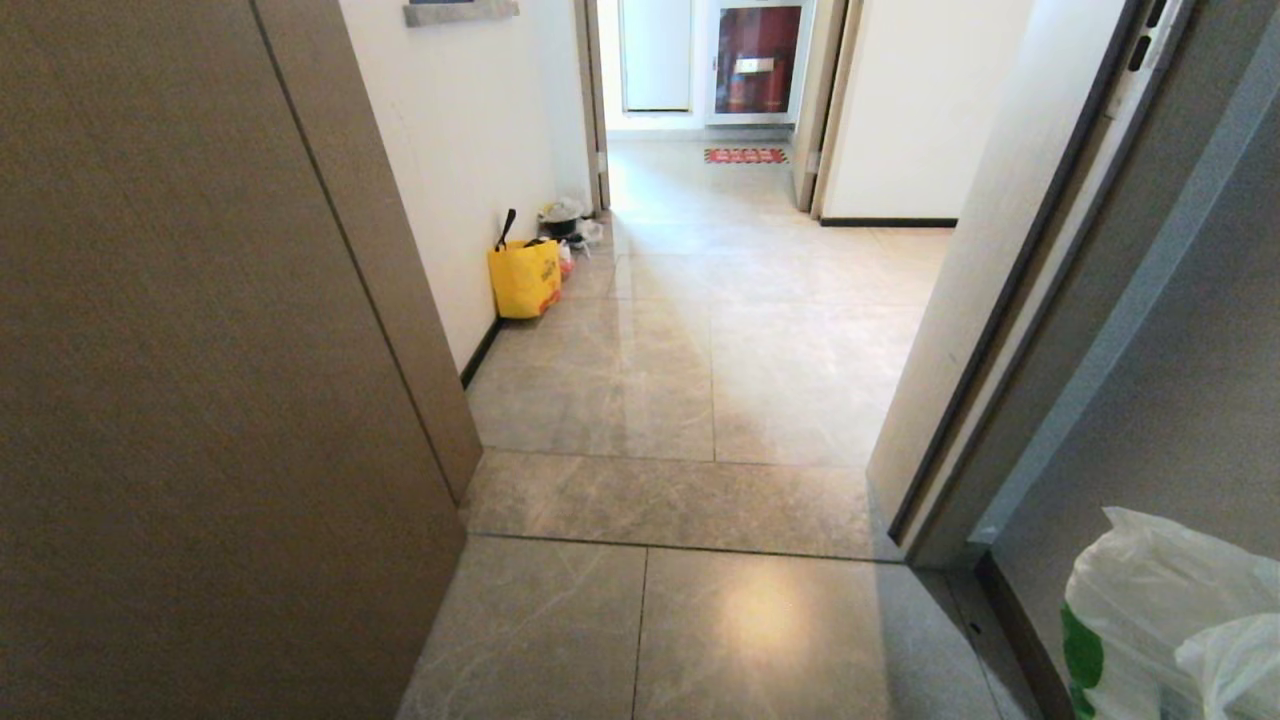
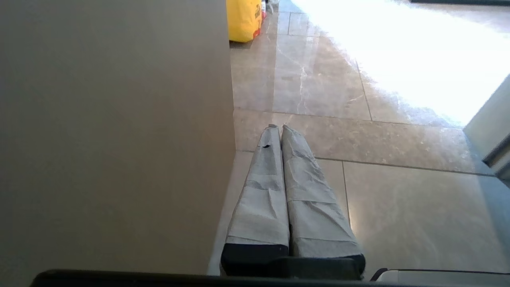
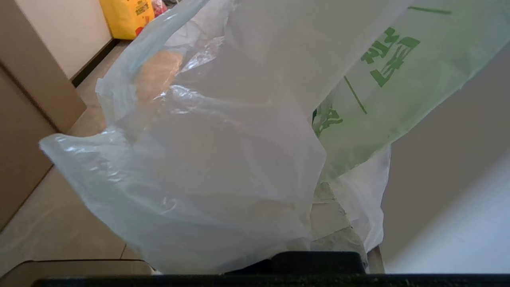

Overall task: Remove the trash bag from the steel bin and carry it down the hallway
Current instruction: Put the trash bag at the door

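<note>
Doorway opening onto the hallway (image 1: 760, 260), a long corridor of glossy beige marbled tiles with cream walls and black skirting; a dark brown door leaf (image 1: 200, 380) fills the robot's left side and a grey-brown door frame (image 1: 1010, 330) the right.

The trash bag (image 1: 1170, 620), a thin white semi-see-through plastic carrier bag with green print, appears at the lower right corner of the head view. In the right wrist view it (image 3: 223, 151) billows directly in front of the right gripper (image 3: 330, 223), covering most of that picture, with the green lettering on the side away from the door leaf. Its film spreads upward and outward from the gripper; no single long axis can be made out, and the handle loops are not distinguishable. The right gripper's taped fingers are largely hidden behind the plastic and are closed, gripping the bag's film.

The left gripper (image 2: 279, 127) hangs just beside the edge of the brown door leaf, its two grey-taped fingers (image 2: 263, 191) pressed together with nothing between them, pointing along the tiled floor towards the corridor.

Ahead of both grippers, against the cream wall on the left, stands a yellow rectangular bag (image 1: 524, 278) with a black handle, with a small heap of pale rubbish bags (image 1: 566, 222) beyond it. At the far end lie a red floor mat (image 1: 745, 155) and a white cabinet with a dark red panel (image 1: 757, 60).
</note>
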### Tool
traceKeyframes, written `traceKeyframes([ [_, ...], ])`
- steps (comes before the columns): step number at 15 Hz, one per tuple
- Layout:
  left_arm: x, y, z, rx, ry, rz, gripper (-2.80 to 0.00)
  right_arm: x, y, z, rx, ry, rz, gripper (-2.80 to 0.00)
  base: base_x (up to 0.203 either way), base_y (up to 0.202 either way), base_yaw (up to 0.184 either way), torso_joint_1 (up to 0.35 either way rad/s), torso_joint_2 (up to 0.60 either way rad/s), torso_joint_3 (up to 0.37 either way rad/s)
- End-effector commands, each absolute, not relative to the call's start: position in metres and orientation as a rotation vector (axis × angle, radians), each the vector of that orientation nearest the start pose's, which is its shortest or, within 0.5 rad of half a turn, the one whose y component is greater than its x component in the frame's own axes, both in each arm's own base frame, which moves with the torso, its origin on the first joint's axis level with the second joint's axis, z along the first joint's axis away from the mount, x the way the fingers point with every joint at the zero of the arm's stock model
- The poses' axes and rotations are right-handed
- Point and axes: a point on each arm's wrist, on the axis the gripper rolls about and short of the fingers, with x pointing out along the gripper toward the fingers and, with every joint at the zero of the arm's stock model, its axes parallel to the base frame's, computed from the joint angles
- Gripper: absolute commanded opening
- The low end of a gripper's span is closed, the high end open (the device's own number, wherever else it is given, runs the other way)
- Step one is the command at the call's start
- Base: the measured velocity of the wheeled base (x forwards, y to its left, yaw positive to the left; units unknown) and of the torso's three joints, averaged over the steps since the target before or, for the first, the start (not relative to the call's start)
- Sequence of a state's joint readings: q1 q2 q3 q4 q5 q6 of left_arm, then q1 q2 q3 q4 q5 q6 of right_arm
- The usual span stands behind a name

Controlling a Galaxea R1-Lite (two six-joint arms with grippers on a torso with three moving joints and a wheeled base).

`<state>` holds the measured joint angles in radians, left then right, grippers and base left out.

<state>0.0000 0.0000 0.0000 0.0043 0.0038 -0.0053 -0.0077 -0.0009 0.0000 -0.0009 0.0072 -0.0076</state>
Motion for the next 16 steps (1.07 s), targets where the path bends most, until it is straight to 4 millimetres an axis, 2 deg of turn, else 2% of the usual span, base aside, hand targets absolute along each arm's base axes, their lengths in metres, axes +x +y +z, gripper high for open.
traceKeyframes([
  [1, -0.0228, 0.0001, 0.0750, -0.006, 0.005, 0.005, -2.80, -0.0228, 0.0003, 0.0756, -0.008, -0.002, 0.000, -2.80, 0.193, 0.000, 0.001, 0.002, 0.00, 0.002],
  [16, -0.0228, 0.0001, 0.0750, -0.006, 0.005, 0.005, -2.80, -0.0228, 0.0003, 0.0756, -0.008, -0.002, 0.000, -2.80, 0.192, 0.000, 0.001, 0.002, 0.00, 0.003],
])
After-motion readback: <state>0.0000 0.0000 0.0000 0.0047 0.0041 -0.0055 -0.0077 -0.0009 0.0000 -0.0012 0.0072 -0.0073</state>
